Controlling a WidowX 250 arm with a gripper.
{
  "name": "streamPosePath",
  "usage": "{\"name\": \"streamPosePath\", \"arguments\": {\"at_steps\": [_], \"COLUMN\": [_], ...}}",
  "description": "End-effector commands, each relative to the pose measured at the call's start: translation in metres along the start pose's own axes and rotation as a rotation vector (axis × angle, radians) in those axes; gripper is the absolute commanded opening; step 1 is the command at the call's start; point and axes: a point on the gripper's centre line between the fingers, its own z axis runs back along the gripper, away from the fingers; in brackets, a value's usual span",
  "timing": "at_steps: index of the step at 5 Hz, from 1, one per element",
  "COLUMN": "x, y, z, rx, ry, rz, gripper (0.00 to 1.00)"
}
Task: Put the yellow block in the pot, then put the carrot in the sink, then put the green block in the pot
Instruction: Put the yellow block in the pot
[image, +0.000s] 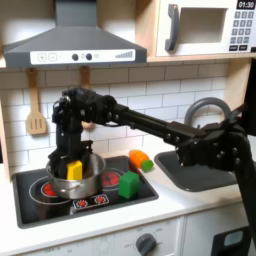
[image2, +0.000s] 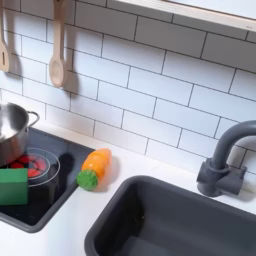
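The bench is a white toy kitchen top under a tiled wall, with the sink well apart from the pot, beyond the black stovetop. The pot sits on a burner so blocks can drop in. The gripper reaches down into it, fingers seemingly closed on the yellow block, low inside the pot. The carrot lies between pot and sink; the green block rests just beside the pot.

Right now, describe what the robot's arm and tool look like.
The arm is matte black throughout, built of slim straight links joined by chunkier boxy joint blocks, thickest at the base on the first exterior view's right. No markings can be made out, but a thin loose cable sags under the arm near the wrist. The tool is black too, with narrow fingers.
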Motion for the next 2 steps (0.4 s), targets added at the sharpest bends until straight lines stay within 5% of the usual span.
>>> {"name": "streamPosePath", "arguments": {"at_steps": [1, 2], "x": [0.0014, 0.0007], "y": [-0.0007, -0.0008], "z": [-0.0002, 0.0048], "rx": [0.002, -0.004], "ry": [-0.008, -0.010], "rz": [-0.016, -0.022], "gripper": [0.00, 1.00]}}
